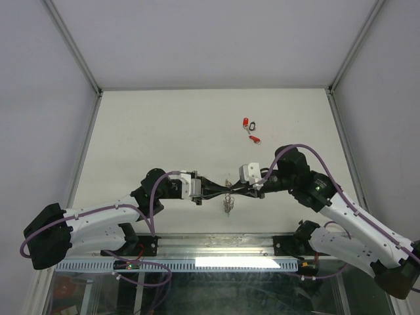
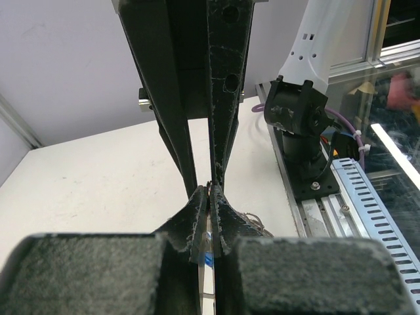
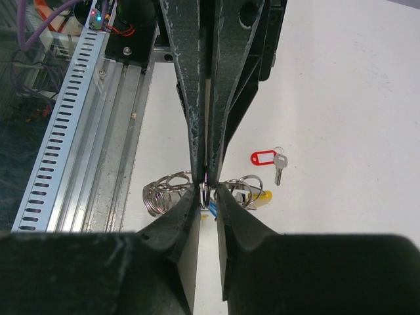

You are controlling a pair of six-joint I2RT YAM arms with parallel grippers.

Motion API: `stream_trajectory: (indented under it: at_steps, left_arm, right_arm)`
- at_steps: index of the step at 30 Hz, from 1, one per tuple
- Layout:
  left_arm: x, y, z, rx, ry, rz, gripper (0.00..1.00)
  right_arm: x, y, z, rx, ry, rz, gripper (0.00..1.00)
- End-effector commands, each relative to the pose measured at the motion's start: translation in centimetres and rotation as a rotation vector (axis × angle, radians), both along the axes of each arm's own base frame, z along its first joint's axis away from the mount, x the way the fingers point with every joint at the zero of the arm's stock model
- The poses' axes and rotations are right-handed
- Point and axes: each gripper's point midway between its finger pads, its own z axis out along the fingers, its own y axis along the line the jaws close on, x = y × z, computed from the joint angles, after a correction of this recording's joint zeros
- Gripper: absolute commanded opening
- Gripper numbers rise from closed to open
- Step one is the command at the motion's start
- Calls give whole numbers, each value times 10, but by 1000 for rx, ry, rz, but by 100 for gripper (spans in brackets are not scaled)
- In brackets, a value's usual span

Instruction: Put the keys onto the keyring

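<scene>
Keyring (image 3: 164,191) | below the meeting tool tips, near bench (image 1: 164,131) front edge, blue tag (image 3: 211,209) beside it | left tool (image 2: 208,197) shut on thin metal, piece unclear | right tool (image 3: 208,190) narrowed to a slit, grip unclear | step: threading a key, likely | next: fine tip alignment; red key (image 3: 264,158) not yet on

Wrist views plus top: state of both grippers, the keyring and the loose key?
left gripper: shut, tip to tip with the right one.
right gripper: jaws a narrow gap apart; grip unclear.
keyring: just under the tips; held or lying, cannot tell.
red-tagged key: loose on the table, off the ring.
</scene>
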Motion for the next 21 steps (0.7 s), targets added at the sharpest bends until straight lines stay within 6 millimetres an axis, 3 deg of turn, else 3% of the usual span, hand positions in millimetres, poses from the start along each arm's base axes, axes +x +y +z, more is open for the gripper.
stream_trajectory:
  at_steps: [1,6,10,13,15,18,21]
  left_arm:
    - [2,-2,35,-79,-76,-5,0]
    - [3,-2,35,-76,-65,-4,0]
    - [8,0,38,-86,-31,33,0]
    - [17,7,42,-104,12,102,17]
    - [28,16,45,-130,62,182,37]
    - [51,33,40,-145,160,332,45]
    - [72,49,27,-130,279,455,45]
  right_arm:
    - [5,9,29,59,-88,15,16]
    - [1,11,29,59,-108,52,0]
    - [3,9,28,55,-110,31,0]
    - [12,5,27,53,-108,-49,0]
    - [18,0,23,28,-104,-101,0]
    - [26,-6,16,-11,-53,-185,0]
    - [35,-12,6,-62,49,-300,0]
